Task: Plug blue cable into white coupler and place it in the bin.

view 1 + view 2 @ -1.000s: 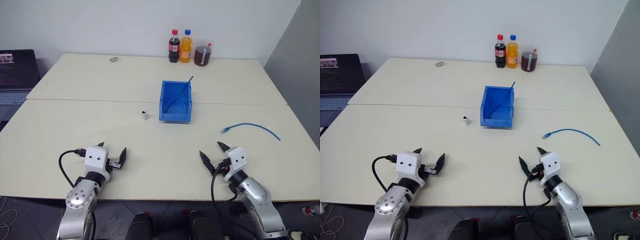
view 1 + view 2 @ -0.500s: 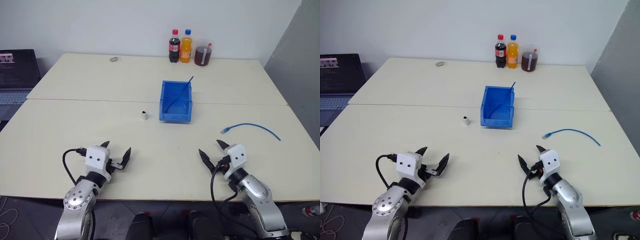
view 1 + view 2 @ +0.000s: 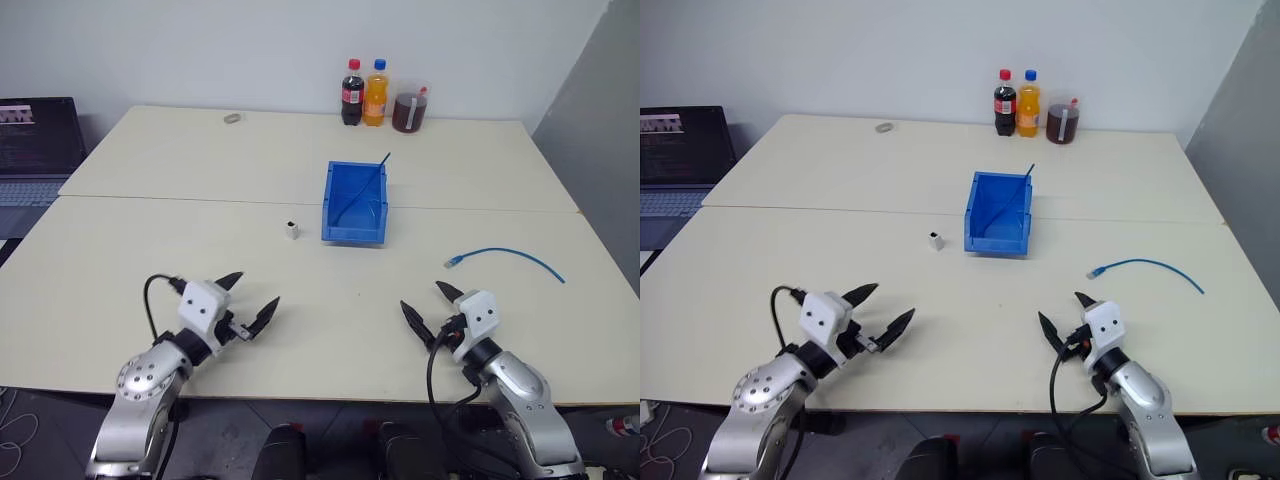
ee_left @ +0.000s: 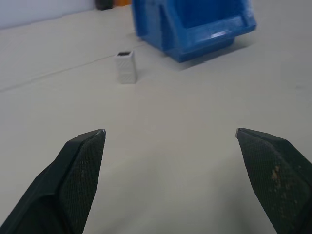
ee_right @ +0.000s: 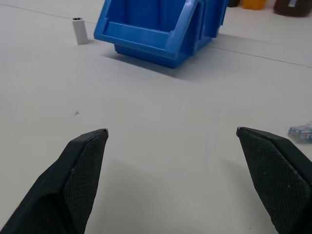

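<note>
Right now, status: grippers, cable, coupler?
Left gripper and right gripper open, empty. Cable loose on table, right of bin. Coupler upright, left of bin. Nothing in between.

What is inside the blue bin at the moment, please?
A thin dark-blue strand leans inside the bin, its tip poking above the far rim. The floor behind the near wall is partly hidden; nothing else shows there.

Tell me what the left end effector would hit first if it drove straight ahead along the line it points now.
Probably the white coupler: it stands upright on the table ahead of the open left end effector, a little off the centre line. Just past it sits the bin. Depth is hard to judge, so it might narrowly miss the coupler.
</note>
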Robot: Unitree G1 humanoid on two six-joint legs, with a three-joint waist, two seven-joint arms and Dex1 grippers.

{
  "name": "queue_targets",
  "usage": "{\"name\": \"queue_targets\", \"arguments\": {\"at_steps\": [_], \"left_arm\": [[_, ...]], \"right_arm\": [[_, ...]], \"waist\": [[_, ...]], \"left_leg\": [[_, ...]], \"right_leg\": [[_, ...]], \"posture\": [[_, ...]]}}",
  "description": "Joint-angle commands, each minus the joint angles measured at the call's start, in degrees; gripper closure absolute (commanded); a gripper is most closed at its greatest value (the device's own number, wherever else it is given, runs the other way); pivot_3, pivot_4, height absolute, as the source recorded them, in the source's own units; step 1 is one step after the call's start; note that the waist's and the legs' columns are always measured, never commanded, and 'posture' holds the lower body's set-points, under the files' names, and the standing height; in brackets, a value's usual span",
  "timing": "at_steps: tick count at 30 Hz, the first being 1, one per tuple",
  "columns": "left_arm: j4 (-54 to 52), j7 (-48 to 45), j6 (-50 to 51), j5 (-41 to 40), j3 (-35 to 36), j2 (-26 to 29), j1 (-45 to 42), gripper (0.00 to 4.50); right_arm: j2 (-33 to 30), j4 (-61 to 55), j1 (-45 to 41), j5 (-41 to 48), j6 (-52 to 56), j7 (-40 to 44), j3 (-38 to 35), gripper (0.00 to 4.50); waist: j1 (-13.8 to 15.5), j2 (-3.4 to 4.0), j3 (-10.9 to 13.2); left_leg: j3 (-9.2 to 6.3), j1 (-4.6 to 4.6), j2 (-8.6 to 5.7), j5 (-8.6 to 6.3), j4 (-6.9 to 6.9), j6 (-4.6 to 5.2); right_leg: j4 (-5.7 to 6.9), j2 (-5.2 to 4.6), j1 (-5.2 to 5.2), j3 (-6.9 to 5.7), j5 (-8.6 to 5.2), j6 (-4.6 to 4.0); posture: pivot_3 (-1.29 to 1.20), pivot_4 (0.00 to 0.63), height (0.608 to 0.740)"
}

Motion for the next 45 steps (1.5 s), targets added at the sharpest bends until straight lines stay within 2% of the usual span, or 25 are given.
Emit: {"name": "queue_targets", "arguments": {"at_steps": [1, 4, 7, 11, 14, 19, 22, 27, 30, 38, 45], "left_arm": [[-4.46, -8.17, 8.22, -5.81, -3.52, 4.44, -4.22, 0.0], [-5.03, -12.24, 12.94, -8.27, -5.33, 7.25, -7.66, 0.0], [-4.82, -14.24, 14.75, -8.9, -6.45, 8.19, -10.53, 0.0], [-4.44, -16.36, 14.1, -8.08, -8.48, 8.12, -13.8, 0.0], [-4.08, -15.54, 14.51, -7.91, -8.94, 7.25, -14.64, 0.0], [-4.25, -13.77, 14.09, -5.5, -10.61, 6.31, -15.9, 0.0], [-5.75, -12.63, 15.53, -5.43, -11.33, 5.56, -16.62, 0.0], [-7.1, -11.69, 16.52, -5.38, -11.93, 5.28, -16.79, 0.0], [-8.16, -11.38, 16.75, -5.17, -11.63, 5.73, -15.9, 0.0], [-7.98, -14.02, 14.7, -3.38, -11.52, 9.14, -13.09, 0.0], [-6.05, -16.24, 11.42, -0.49, -11.52, 11.94, -11.15, 0.0]], "right_arm": [[-8.54, -2.52, -0.13, 5.93, 3.11, 7.26, -7.6, 0.01], [-17.31, 0.9, -4.62, 10.09, 9.8, 13.08, -11.2, 0.01], [-24.86, 6.02, -11.16, 10.41, 14.08, 19.21, -10.62, 0.01], [-32.73, 22.71, -27.47, 1.43, 8.63, 32.49, -0.05, 0.01], [-32.38, 35.0, -39.17, -3.71, 4.87, 38.53, 6.27, 0.01], [-26.93, 59.84, -57.88, -13.89, -5.38, 43.08, 14.75, 0.01], [-23.92, 71.25, -64.73, -18.57, -9.69, 43.58, 17.7, 0.01], [-21.18, 81.7, -70.31, -23.83, -12.67, 42.99, 19.96, 0.01], [-20.34, 84.55, -71.85, -26.11, -13.02, 44.73, 21.11, 0.55], [-18.43, 85.7, -72.09, -27.65, -15.95, 46.84, 20.73, 2.35], [-17.63, 84.43, -71.76, -27.21, -17.44, 51.19, 20.37, 4.19]], "waist": [[-0.05, 0.02, 0.01], [-0.47, 0.07, 0.05], [-1.06, 0.13, 0.08], [-1.71, 0.23, 0.14], [-1.78, 0.24, 0.15], [-1.83, 0.29, 0.22], [-1.68, 0.31, 0.24], [-1.28, 0.35, 0.27], [-1.25, 0.36, 0.28], [-1.42, 0.36, 0.27], [-1.76, 0.36, 0.27]], "left_leg": [[0.02, -0.02, -0.01, 0.0, 0.01, 0.0], [0.04, -0.02, -0.01, 0.0, 0.08, 0.0], [0.05, 0.09, 0.07, 0.0, 0.06, 0.02], [0.01, 0.14, 0.1, 0.0, 0.01, 0.03], [0.02, 0.13, 0.1, 0.0, 0.01, 0.03], [0.05, -0.01, 0.05, -0.01, 0.04, 0.04], [0.04, -0.05, 0.03, -0.01, 0.03, 0.03], [0.0, -0.17, -0.05, -0.01, 0.07, 0.03], [-0.03, -0.17, -0.06, -0.01, 0.09, 0.02], [-0.03, -0.04, -0.04, -0.01, 0.11, 0.02], [-0.01, 0.13, -0.02, -0.01, 0.1, 0.03]], "right_leg": [[0.0, -0.01, -0.01, 0.02, 0.02, 0.03], [-0.03, -0.01, 0.02, 0.04, 0.11, 0.2], [0.03, 0.11, 0.02, 0.08, 0.12, 0.21], [0.05, 0.24, 0.03, 0.07, 0.11, 0.17], [0.03, 0.23, 0.02, 0.07, 0.1, 0.15], [-0.04, 0.18, -0.05, 0.1, 0.24, -0.14], [-0.04, 0.13, -0.06, 0.07, 0.25, -0.16], [-0.04, 0.0, -0.07, -0.01, 0.25, -0.17], [-0.02, -0.02, -0.06, -0.04, 0.26, -0.17], [0.04, 0.0, 0.02, -0.05, 0.26, -0.16], [0.07, 0.02, 0.12, -0.01, 0.28, -0.14]], "posture": [[0.0, 0.15, 0.74], [0.0, 0.15, 0.74], [0.0, 0.15, 0.74], [0.0, 0.15, 0.74], [0.0, 0.15, 0.74], [0.0, 0.15, 0.74], [0.0, 0.15, 0.74], [0.0, 0.15, 0.74], [0.0, 0.15, 0.74], [0.0, 0.15, 0.74], [0.0, 0.15, 0.74]]}}
